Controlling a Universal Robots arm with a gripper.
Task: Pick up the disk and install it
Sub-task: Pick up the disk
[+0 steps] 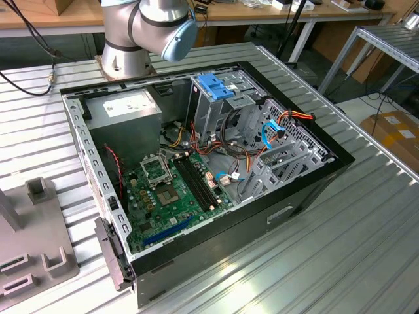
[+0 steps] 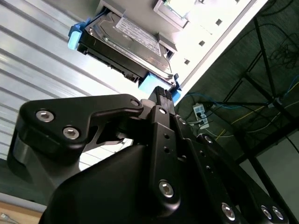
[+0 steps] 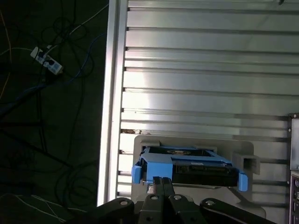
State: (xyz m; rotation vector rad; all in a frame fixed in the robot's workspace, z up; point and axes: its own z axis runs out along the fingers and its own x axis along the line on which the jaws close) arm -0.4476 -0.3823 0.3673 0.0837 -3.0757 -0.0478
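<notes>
Ribbed metal counter (image 3: pixel 210 70) | open computer case (image 1: pixel 288 212) centre of exterior view | disk (image 3: pixel 201 171) in grey holder (image 3: pixel 196 142) | claw (image 3: pixel 162 181) clenched, tips at disk's edge

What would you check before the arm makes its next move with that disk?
1. The disk rests on its grey holder: ok.
2. The blue carrier frame is fitted around the disk: ok.
3. The gripper is close to the frame's edge: ok.
4. The gripper has a hold on the disk: no.
5. The computer case is open, with the drive cage exposed: ok.
6. The cage slot is free of the loose cables: cannot tell.
</notes>
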